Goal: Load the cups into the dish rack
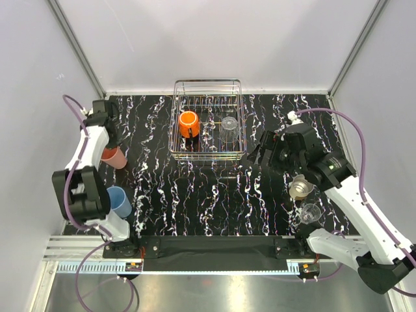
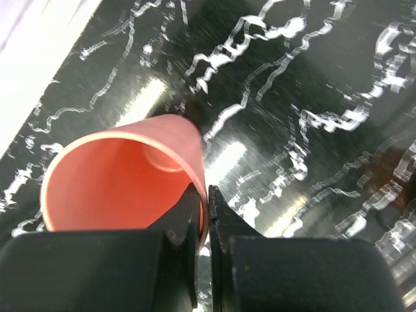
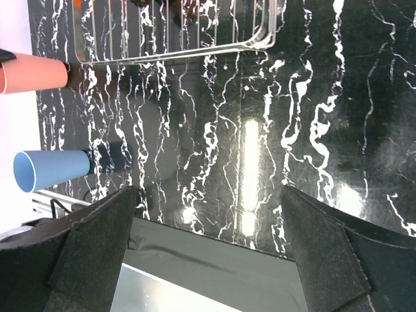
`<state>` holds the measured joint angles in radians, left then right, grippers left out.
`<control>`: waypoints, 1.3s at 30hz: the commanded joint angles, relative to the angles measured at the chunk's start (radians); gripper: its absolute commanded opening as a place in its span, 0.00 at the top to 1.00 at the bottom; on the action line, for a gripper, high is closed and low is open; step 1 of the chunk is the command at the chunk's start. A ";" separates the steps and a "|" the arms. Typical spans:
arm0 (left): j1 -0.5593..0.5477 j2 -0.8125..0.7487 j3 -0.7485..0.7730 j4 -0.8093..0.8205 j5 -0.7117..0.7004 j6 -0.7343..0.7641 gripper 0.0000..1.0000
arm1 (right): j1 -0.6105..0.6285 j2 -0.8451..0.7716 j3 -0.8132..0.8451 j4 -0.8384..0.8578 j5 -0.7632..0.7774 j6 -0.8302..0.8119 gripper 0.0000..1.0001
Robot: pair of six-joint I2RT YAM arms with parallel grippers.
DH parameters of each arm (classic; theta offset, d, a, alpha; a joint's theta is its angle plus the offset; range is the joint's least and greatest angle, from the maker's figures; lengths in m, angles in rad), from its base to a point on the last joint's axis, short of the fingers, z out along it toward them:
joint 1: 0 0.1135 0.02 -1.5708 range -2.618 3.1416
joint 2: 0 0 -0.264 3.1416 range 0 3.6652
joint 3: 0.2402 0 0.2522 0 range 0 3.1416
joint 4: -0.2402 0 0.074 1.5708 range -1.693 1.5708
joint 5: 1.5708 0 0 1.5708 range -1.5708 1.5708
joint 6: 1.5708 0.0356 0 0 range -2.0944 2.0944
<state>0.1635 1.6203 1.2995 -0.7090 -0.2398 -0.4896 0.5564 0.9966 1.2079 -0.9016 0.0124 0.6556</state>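
My left gripper was clamped on the salmon-pink tumbler at the lower centre of my left wrist view, one finger inside the mouth and one outside, with the thin wall pinched between them at the right side of the rim. I looked straight into the open mouth, so its long axis ran away from my wrist towards the black marbled table; I judged it upright, though I could not tell whether its base was touching the table. Just below it in the overhead view, at the left edge, stood the light blue cup, apart from my jaws. The dish rack lay well to the right of the tumbler and slightly higher in the frame, at upper centre, with the orange mug and a clear glass inside it. So the carry would run rightwards across open table. My right gripper hung wide open and empty near the rack's lower right corner, nearer the beige cup and the second clear glass at the right. I could read no brand, label or writing anywhere.
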 commanded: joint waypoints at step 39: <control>-0.809 -0.778 -0.370 0.916 0.695 -0.552 1.00 | 0.005 -0.292 -0.357 0.942 -0.454 0.211 0.00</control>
<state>-0.6285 0.8722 0.9134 0.0834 0.5438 -0.9936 0.5568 0.7380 0.8383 -0.0254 -0.3878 0.8516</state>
